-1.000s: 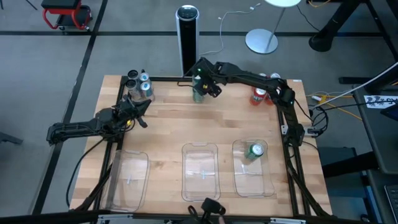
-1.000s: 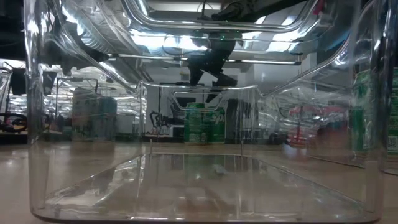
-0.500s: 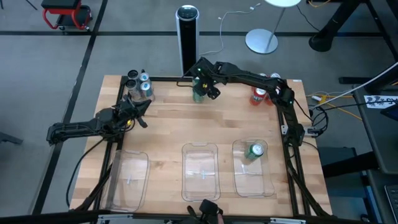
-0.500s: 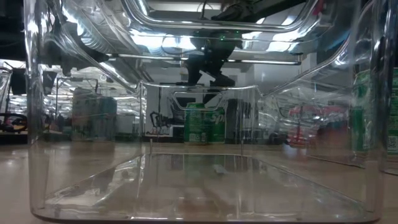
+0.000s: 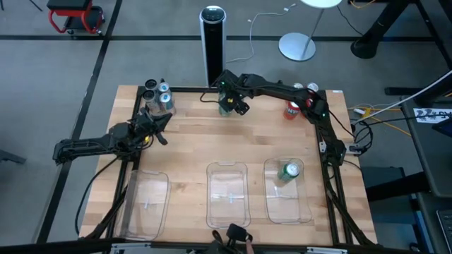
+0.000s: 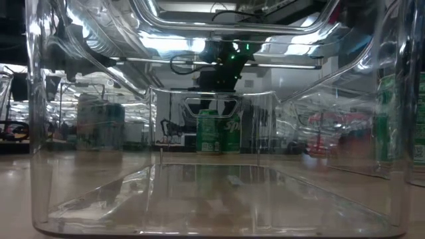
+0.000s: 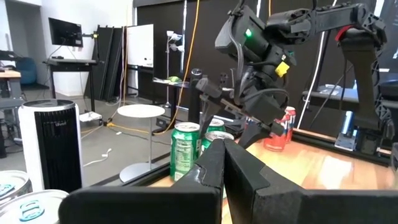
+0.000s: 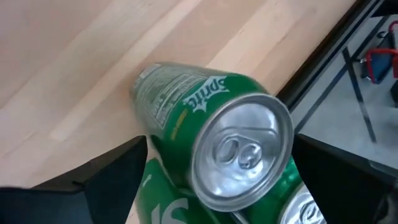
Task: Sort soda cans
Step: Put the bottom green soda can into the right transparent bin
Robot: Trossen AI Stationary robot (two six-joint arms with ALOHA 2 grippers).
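Observation:
A cluster of green cans [image 5: 224, 107] stands at the table's far edge, also in the low view [image 6: 212, 131]. My right gripper [image 5: 229, 99] is open directly over them. In the right wrist view [image 8: 217, 152] its fingers stand on either side of one green can's silver top [image 8: 242, 152], and no touch shows. Silver cans [image 5: 157, 95] stand at the far left. My left gripper [image 5: 161, 129] is shut just near of them, its fingers together in the left wrist view [image 7: 224, 155]. Red cans [image 5: 293, 109] stand at the far right. One green can [image 5: 289, 171] sits upright in the right tray.
Three clear trays line the near edge: left [image 5: 147, 208], middle [image 5: 227, 201], right [image 5: 286, 204]. A tall black-and-silver cylinder [image 5: 212, 42] stands on the floor beyond the far edge. Bare wood lies between the cans and the trays.
My right gripper has moved down and slightly toward the table's left, closing in over the green cans. The cans have stayed where they were.

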